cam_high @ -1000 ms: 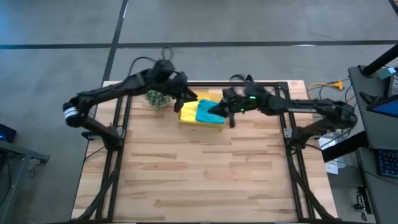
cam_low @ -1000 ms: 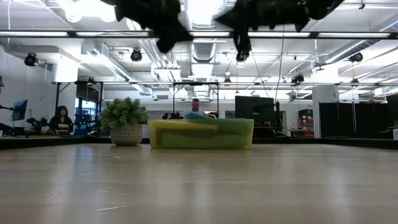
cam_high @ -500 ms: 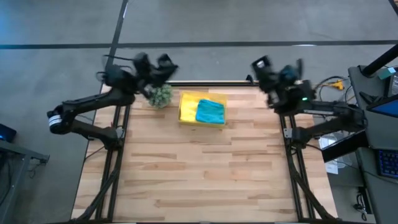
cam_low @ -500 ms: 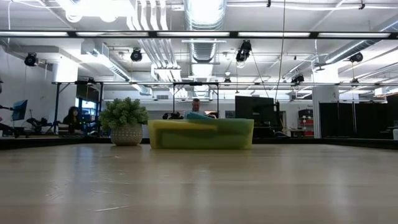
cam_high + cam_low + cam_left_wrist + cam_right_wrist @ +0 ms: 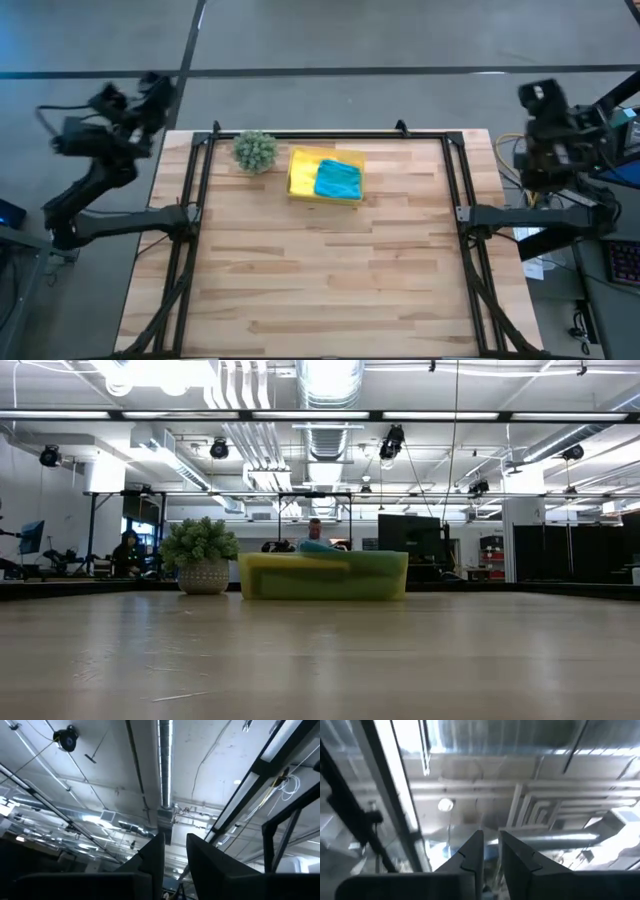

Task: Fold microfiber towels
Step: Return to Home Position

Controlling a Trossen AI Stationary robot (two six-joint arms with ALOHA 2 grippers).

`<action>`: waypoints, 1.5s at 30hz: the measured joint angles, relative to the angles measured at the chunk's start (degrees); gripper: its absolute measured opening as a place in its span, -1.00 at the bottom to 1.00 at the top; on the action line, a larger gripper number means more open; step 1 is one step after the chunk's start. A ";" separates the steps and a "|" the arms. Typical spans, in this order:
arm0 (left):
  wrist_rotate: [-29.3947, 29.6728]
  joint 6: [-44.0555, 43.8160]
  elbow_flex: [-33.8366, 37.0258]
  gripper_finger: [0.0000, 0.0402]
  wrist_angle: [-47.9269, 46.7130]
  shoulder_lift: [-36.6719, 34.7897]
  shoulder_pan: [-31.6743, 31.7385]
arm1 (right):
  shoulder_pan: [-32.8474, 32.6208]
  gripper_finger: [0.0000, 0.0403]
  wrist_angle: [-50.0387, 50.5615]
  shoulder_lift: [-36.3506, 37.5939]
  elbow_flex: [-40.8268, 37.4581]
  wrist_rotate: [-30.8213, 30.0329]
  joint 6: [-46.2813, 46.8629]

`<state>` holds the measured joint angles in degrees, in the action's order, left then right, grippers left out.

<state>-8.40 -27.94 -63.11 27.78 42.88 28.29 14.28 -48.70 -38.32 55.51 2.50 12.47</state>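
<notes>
A folded blue towel [image 5: 338,180] lies on top of the pile in the yellow tray [image 5: 300,178] at the table's far middle. In the low view its top [image 5: 318,546] shows just above the tray wall [image 5: 322,576]. A green strip [image 5: 352,157] shows at the tray's far right corner. My left gripper [image 5: 150,92] is raised beyond the table's far left corner. My right gripper [image 5: 540,98] is raised beyond the far right corner. Both point up at the ceiling, each with a narrow gap between bare fingers [image 5: 175,855] [image 5: 491,851].
A small spiky green plant in a pot [image 5: 256,150] stands just left of the tray. The black frame rails [image 5: 330,135] run along the table's far and side edges. In the low view, people [image 5: 128,552] sit in the room behind the table.
Both arms have drawn back from over the tray. My left gripper went up and out past the table's left edge, my right gripper up and out past the right edge. Both have tipped from pointing down to pointing up. The blue towel stays lying in the tray.
</notes>
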 joint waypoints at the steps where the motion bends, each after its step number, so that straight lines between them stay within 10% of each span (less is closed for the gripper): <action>1: -0.01 -0.33 0.10 -0.67 -2.42 -0.61 0.00 | 0.00 -0.73 -0.86 2.08 -1.70 -0.90 0.63; 14: 10.90 -5.38 13.36 -0.66 -16.72 -17.93 0.11 | -0.02 -0.60 -7.35 27.14 -28.08 -16.78 7.06; 27: 16.12 -16.33 33.67 -0.66 -16.70 -40.71 0.06 | -0.16 -0.60 -7.70 30.22 -37.74 -19.08 18.53; 45: 16.96 -20.50 45.51 -0.66 -21.43 -41.32 0.02 | -3.43 -0.65 -10.54 36.87 -54.98 -24.08 25.24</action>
<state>8.57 -48.43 -17.60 6.36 1.56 28.32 10.86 -59.24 -1.45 0.54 -21.57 37.71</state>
